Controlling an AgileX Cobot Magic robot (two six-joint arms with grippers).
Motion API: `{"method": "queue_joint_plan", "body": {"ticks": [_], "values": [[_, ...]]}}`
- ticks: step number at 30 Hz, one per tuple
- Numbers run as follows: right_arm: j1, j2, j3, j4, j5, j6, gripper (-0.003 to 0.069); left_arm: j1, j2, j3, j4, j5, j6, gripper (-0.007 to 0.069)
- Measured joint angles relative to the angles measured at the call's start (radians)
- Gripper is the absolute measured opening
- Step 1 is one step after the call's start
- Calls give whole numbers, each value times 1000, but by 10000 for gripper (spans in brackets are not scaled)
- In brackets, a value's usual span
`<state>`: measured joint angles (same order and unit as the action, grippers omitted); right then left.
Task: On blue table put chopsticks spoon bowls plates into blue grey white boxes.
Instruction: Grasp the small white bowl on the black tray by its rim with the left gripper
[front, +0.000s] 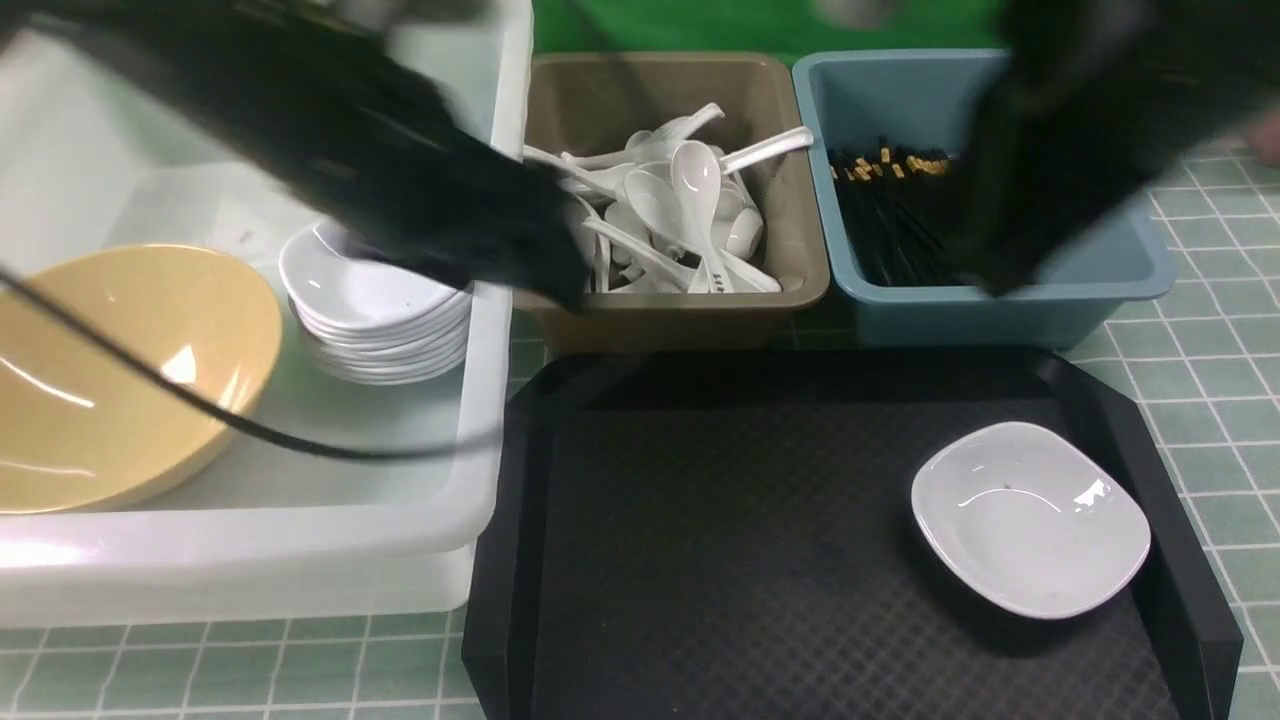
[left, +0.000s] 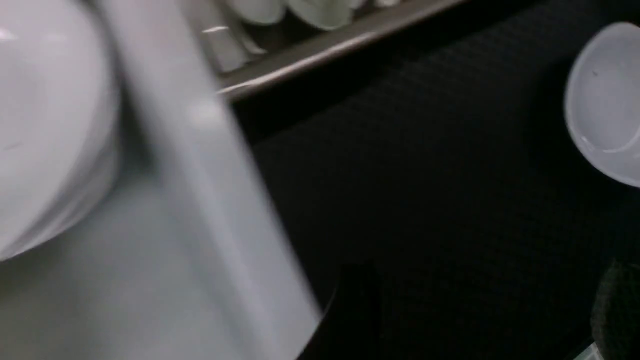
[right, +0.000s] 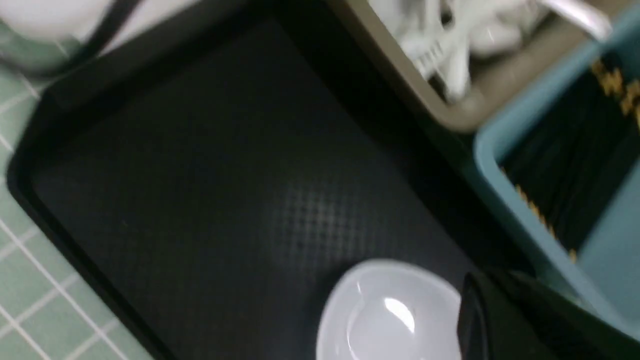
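End effectors: the left end effector (front: 565, 285) shows as a dark blur over the wall between the white box (front: 480, 420) and the grey box (front: 680, 310). The right end effector (front: 985, 270) is an equal blur over the near wall of the blue box (front: 960, 315). The left pair of jaws stands well apart, the right pair together, and no held item is visible.

Placement logic — one class of ware per box, so like nests with like:
- White box: yellow bowl (front: 120, 370) beside the stack of white plates (front: 385, 330).
- Grey box: white spoons (front: 690, 200), heaped loosely.
- Blue box: black chopsticks (front: 890, 230), laid parallel.

The small white plate (front: 1030, 520) lies upright on the black tray (front: 720, 560), toward the middle of its right side, well apart from the white box. Judged by shape, it belongs on the stack.

Count: three boxes, one tray, one bowl, one loose plate. Stacked plates, spoons and chopsticks are too nested or tangled for an exact count. All rest on the green-tiled worktop (front: 1220, 400).
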<state>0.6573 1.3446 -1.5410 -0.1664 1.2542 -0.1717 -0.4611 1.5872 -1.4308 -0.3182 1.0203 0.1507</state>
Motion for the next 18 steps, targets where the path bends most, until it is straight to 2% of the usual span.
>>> {"method": "queue_joint_plan", "body": {"ticks": [4,5,9,18], "values": [[-62,-118,151,-5,2,28,55,-155,134,-23,-4,-82,-14,545],[-65,-131,159,-5,2,29,55,-155,141,-26,-5,-82,-14,545],[-113,-259,308,-16,5,50,57,-265,312,-143,-35,-118,-14,545],[-129,-391,419,-24,6,63,62,-346,562,-418,-54,-124,-18,545]]}}
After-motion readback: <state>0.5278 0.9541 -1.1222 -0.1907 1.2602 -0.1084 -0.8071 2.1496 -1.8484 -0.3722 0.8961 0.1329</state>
